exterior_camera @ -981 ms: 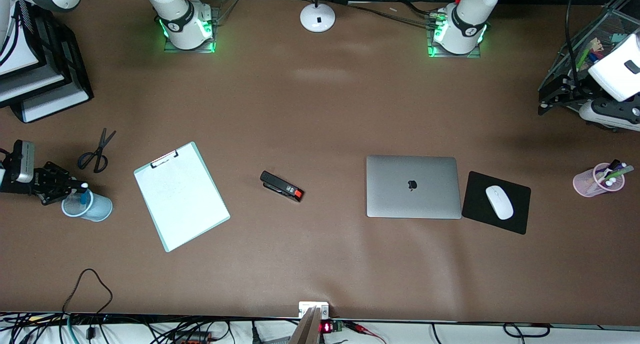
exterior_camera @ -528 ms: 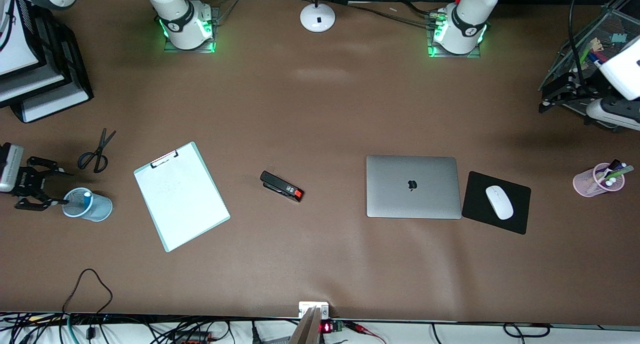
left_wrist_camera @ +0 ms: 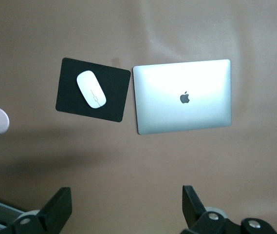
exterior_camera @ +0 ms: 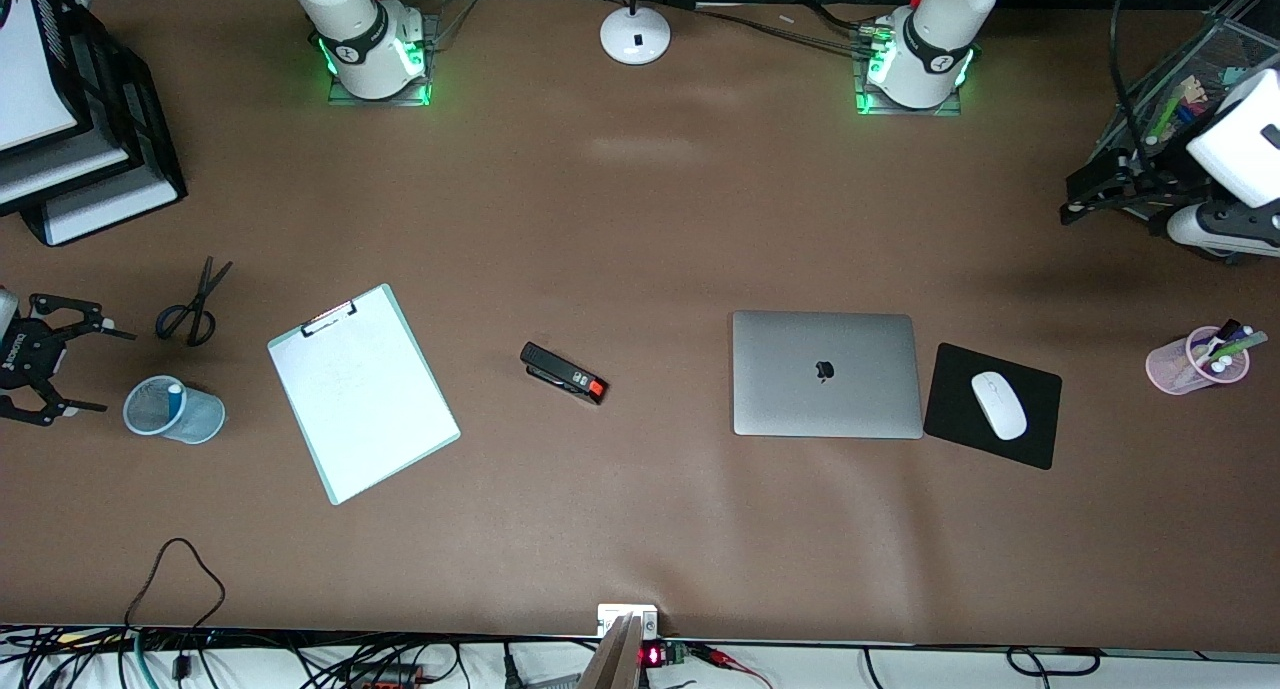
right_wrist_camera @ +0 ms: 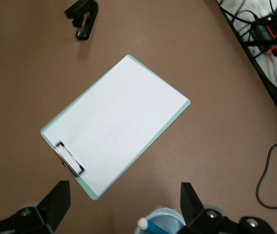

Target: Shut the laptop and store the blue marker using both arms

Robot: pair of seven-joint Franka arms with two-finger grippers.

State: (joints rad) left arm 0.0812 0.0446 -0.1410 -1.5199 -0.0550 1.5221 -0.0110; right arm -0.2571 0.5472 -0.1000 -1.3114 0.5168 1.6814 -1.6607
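lying shut on the brown table (exterior_camera: 640, 219), lid down flat, the laptop (exterior_camera: 826, 373) with a black apple logo (exterior_camera: 825, 371) on its silver lid, the only mark readable anywhere; same logo plain in the left wrist view on the laptop (left_wrist_camera: 182, 95). sitting just beside it toward the left arm's end, a black mouse pad (exterior_camera: 955, 439) with a white mouse (exterior_camera: 998, 405) on it, apart from the laptop's edge by a thin strip of table. standing in a pale blue mesh cup (exterior_camera: 200, 419) near the right arm's end, the blue marker (exterior_camera: 174, 401), white tip up, leaning against the cup's rim; seen again in the right wrist view as the blue marker (right_wrist_camera: 148, 227) poking from the cup (right_wrist_camera: 170, 216). hanging at the table's edge just beside that cup, over bare table, the right gripper (exterior_camera: 70, 367), fingers spread wide and holding nothing, some white lettering on its body too small to read. hanging high over the wire rack (exterior_camera: 1235, 59) at the left arm's end, the left gripper (exterior_camera: 1085, 197), white wrist tilted, fingers spread wide apart in the left wrist view with nothing between them. lying between cup and laptop, a clipboard (exterior_camera: 362, 392) with blank white paper, and a black stapler (exterior_camera: 563, 373) with a red end. resting farther from the front camera than the cup, black scissors (exterior_camera: 192, 307). standing toward the left arm's end, a pink cup (exterior_camera: 1180, 364) holding pens with white caps.
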